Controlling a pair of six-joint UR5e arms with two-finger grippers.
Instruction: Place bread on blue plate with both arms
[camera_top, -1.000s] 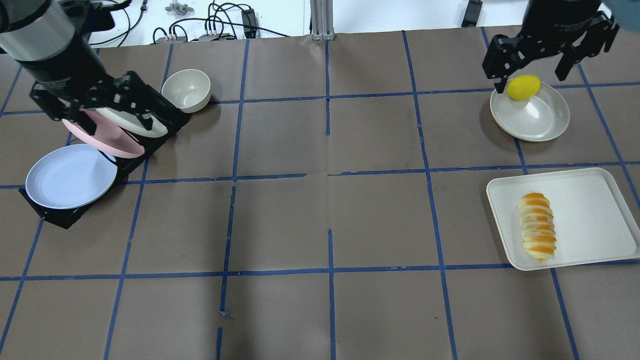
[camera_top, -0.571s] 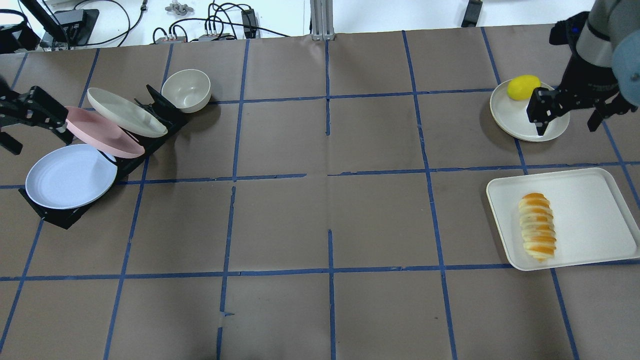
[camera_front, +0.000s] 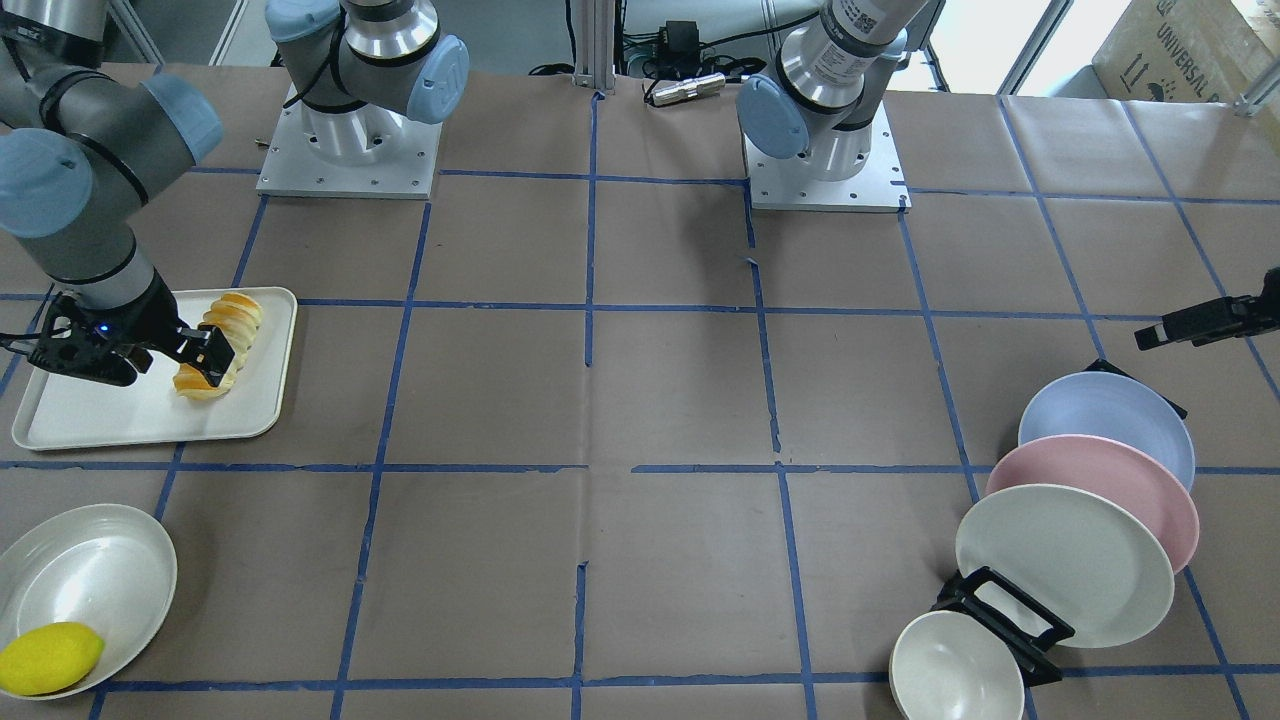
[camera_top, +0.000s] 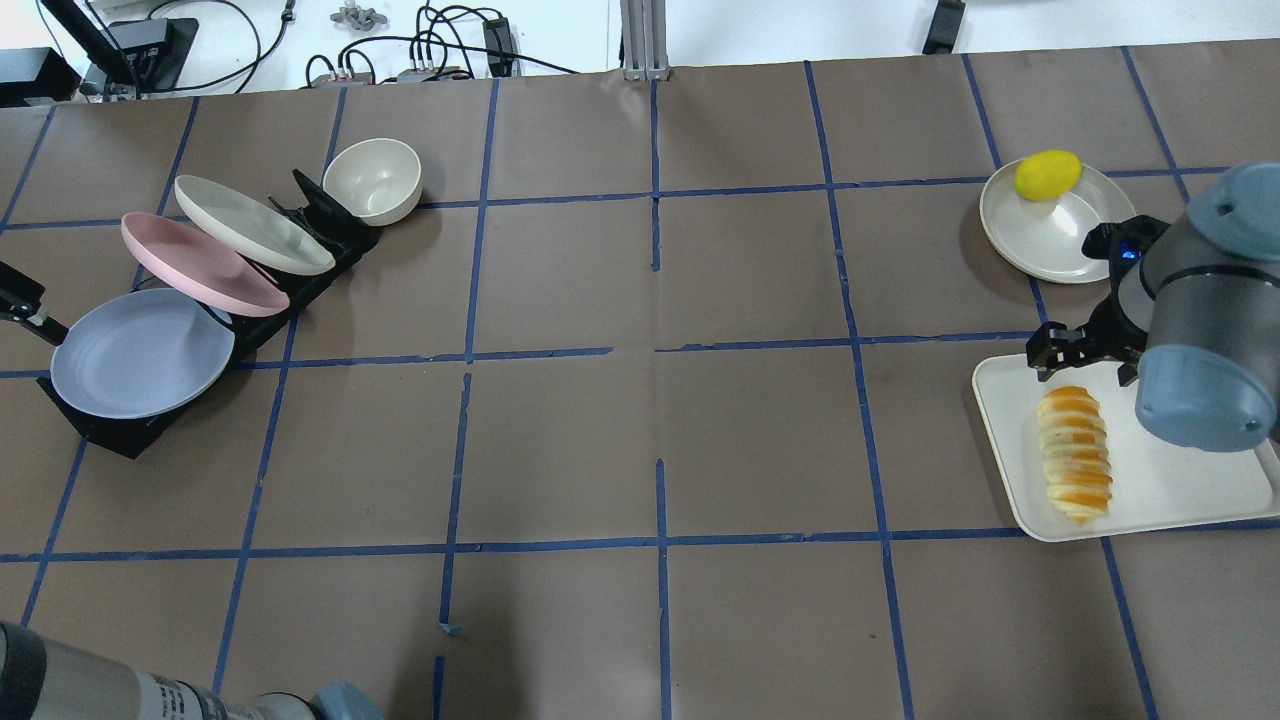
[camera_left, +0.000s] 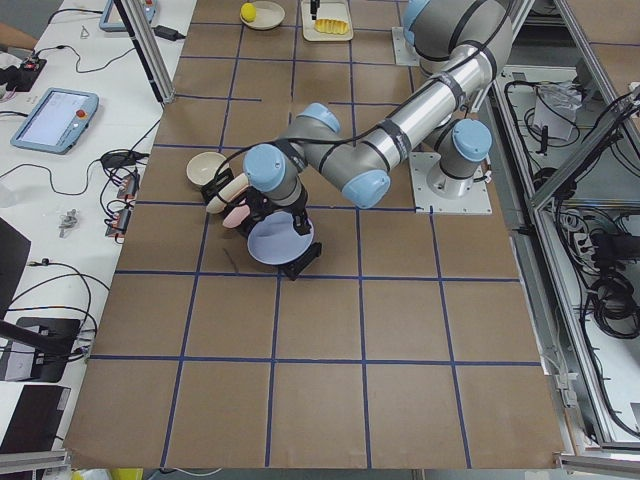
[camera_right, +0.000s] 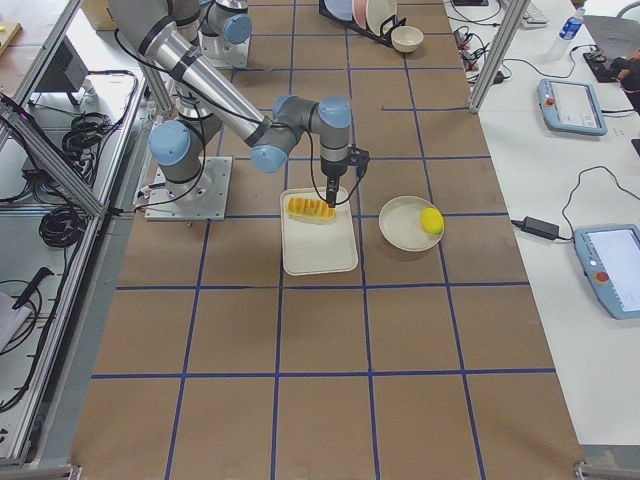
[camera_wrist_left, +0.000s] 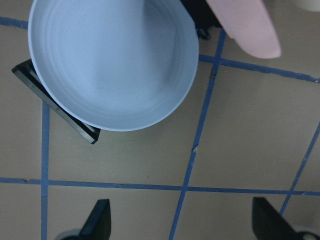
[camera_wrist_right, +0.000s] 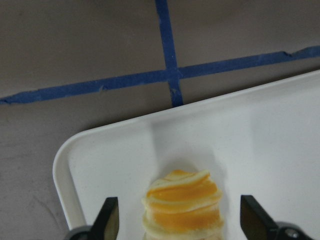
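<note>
The bread lies on a white tray; it also shows in the front view. My right gripper is open over the loaf's far end. In the right wrist view its fingers stand either side of the bread without touching it. The blue plate leans in a black rack at the far left. My left gripper sits at the view's left edge beside it. In the left wrist view the gripper is open and empty, with the blue plate ahead of it.
A pink plate and a cream plate stand in the same rack, with a cream bowl behind. A yellow lemon lies on a round cream plate beyond the tray. Blue tape lines grid the brown table.
My right gripper has come from the lemon plate down to the tray, over the bread's end. My left gripper has moved from above the rack out to the left, beside the blue plate.
</note>
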